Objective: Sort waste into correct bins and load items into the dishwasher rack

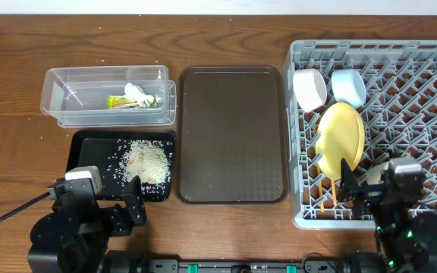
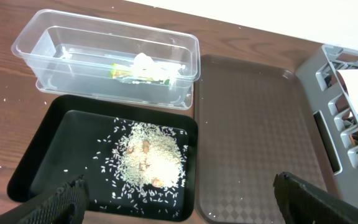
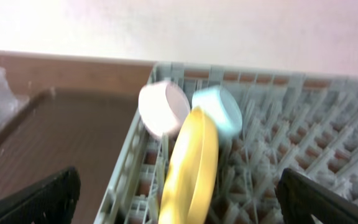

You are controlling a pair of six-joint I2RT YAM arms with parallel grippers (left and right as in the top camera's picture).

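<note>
The grey rack holds the white bowl, the light blue bowl and the yellow plate, which stands on edge. Two chopsticks poke out below the plate. The cup is partly hidden by my right arm. The clear tub holds the green-and-orange wrapper and the white scrap. The black tray holds rice. My left gripper is open and empty, above the black tray's near edge. My right gripper is open and empty, near the plate.
The dark brown serving tray lies between the bins and the rack. A few rice grains lie on the wood beside the black tray. The wall runs along the table's far edge.
</note>
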